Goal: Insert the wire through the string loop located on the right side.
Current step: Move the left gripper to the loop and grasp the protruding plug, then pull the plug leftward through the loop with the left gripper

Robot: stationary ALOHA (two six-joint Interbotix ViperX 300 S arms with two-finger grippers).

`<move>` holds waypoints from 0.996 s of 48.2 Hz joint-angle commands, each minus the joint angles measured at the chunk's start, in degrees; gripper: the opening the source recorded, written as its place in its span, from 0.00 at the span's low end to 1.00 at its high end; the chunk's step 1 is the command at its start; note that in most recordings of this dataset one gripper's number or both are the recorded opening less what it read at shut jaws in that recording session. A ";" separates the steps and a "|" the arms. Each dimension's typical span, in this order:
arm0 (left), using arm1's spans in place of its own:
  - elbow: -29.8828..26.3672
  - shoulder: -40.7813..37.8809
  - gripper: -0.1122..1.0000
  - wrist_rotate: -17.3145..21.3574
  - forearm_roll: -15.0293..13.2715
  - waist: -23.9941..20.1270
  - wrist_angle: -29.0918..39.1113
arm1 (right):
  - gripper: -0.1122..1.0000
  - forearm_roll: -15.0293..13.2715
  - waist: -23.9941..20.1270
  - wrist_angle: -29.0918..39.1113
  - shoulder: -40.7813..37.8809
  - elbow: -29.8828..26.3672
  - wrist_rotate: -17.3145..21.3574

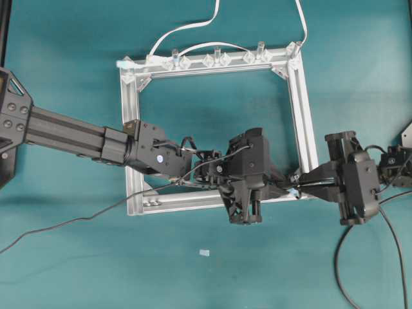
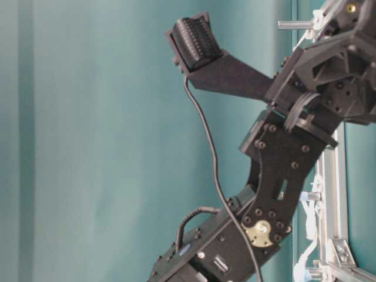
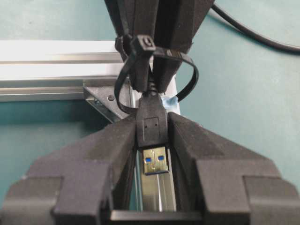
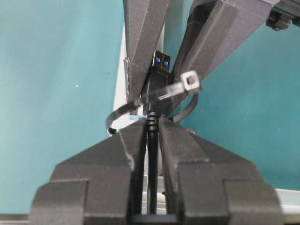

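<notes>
The wire [image 1: 64, 222] is a thin black cable running in from the right. Its black plug [image 3: 152, 127] sits between my left gripper's fingers, metal tip [image 3: 155, 160] pointing back toward the wrist. My left gripper [image 3: 152, 123] is shut on the plug, at the frame's lower right corner [image 1: 281, 185]. The string loop [image 3: 187, 70] is a thin dark ring with a small pale blue fitting [image 3: 169, 101], and it circles the wire just behind the plug. My right gripper [image 4: 151, 123] faces the left one [image 1: 297, 184], shut on the wire [image 4: 151, 140] just behind the loop [image 4: 136, 104].
The square aluminium frame [image 1: 302, 109] lies on the teal table, with clear pegs [image 1: 215, 58] on its far bar and a flat white cable [image 1: 193, 26] looping behind. A small white scrap [image 1: 205, 252] lies in front. Thick black arm cables [image 1: 389, 244] trail at the right.
</notes>
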State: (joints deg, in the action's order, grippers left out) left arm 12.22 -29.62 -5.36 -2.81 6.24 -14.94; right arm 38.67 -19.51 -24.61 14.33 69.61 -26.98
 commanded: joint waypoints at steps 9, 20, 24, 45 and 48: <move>-0.18 3.08 0.29 0.44 0.26 1.32 1.05 | 0.67 1.32 0.09 0.70 0.44 0.00 0.26; 0.18 3.60 0.29 0.44 0.26 1.49 1.58 | 0.94 1.32 0.09 1.58 0.88 0.09 0.26; 0.35 3.78 0.29 0.44 0.26 1.58 1.76 | 0.94 1.32 0.09 1.67 1.14 0.09 0.26; 0.44 3.96 0.29 0.44 0.26 1.76 1.85 | 0.94 1.32 0.09 1.67 1.32 0.09 0.26; 0.53 4.22 0.29 0.53 0.26 1.76 2.02 | 0.94 1.32 0.09 1.67 1.32 0.09 0.26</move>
State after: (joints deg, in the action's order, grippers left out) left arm 13.27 -28.65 -5.36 -2.72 7.73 -12.83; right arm 39.90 -19.34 -22.76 14.94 70.05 -26.81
